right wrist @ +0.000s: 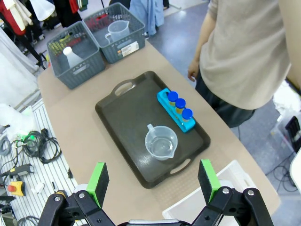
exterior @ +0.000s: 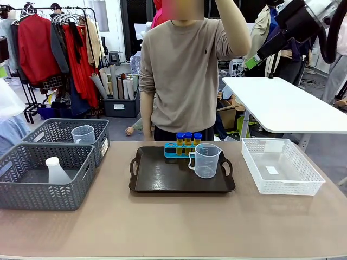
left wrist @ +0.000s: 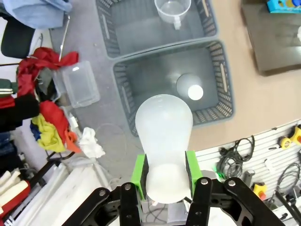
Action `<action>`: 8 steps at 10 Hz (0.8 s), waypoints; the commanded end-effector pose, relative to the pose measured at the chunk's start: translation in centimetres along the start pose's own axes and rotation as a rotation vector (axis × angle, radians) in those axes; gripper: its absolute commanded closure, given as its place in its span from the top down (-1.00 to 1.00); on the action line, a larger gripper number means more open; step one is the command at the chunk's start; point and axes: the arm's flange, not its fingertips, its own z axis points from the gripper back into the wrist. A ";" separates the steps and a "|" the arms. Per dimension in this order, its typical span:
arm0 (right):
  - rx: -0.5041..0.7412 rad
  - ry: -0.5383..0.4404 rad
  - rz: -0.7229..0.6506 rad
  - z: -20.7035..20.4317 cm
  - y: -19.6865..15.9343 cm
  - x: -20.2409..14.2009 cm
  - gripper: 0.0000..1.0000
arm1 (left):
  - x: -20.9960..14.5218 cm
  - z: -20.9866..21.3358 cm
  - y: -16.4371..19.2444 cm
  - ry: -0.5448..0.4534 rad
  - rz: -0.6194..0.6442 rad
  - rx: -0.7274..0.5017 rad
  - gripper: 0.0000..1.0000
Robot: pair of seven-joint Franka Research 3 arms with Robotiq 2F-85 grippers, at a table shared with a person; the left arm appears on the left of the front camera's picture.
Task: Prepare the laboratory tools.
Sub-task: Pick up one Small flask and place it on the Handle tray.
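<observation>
Between the left gripper's green pads sits a white translucent conical flask, clamped at one end and held high above the grey basket, where a second flask stands directly below. The right gripper hangs with jaws wide apart and empty off to the side of the dark tray, its measuring beaker and blue-capped amber tubes ahead. Smooth plastic could slip from this narrow pinch and drop onto the flask beneath.
</observation>
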 end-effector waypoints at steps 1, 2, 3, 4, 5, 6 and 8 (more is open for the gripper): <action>0.008 -0.004 0.003 0.2 0.0 0.1 1.00 | -0.1 -1.0 -0.1 -0.002 0.016 -0.001 -1.00; 0.008 -0.004 0.003 0.2 0.0 0.1 1.00 | -0.1 -1.0 -0.1 -0.002 0.016 -0.001 -1.00; 0.008 -0.004 0.003 0.2 0.0 0.1 1.00 | -0.1 -1.0 -0.1 -0.002 0.016 -0.001 -1.00; 0.008 -0.004 0.003 0.2 0.0 0.1 1.00 | -0.1 -1.0 -0.1 -0.002 0.016 -0.001 -1.00; 0.008 -0.004 0.003 0.2 0.0 0.1 1.00 | 0.2 -0.7 0.1 0.013 0.004 -0.003 -1.00; 0.008 -0.004 0.003 0.2 0.0 0.1 1.00 | -0.1 0.0 -0.3 0.006 0.022 0.054 -1.00; 0.008 -0.004 0.003 0.2 0.0 0.1 1.00 | 0.3 0.7 -1.3 0.009 0.001 0.066 -1.00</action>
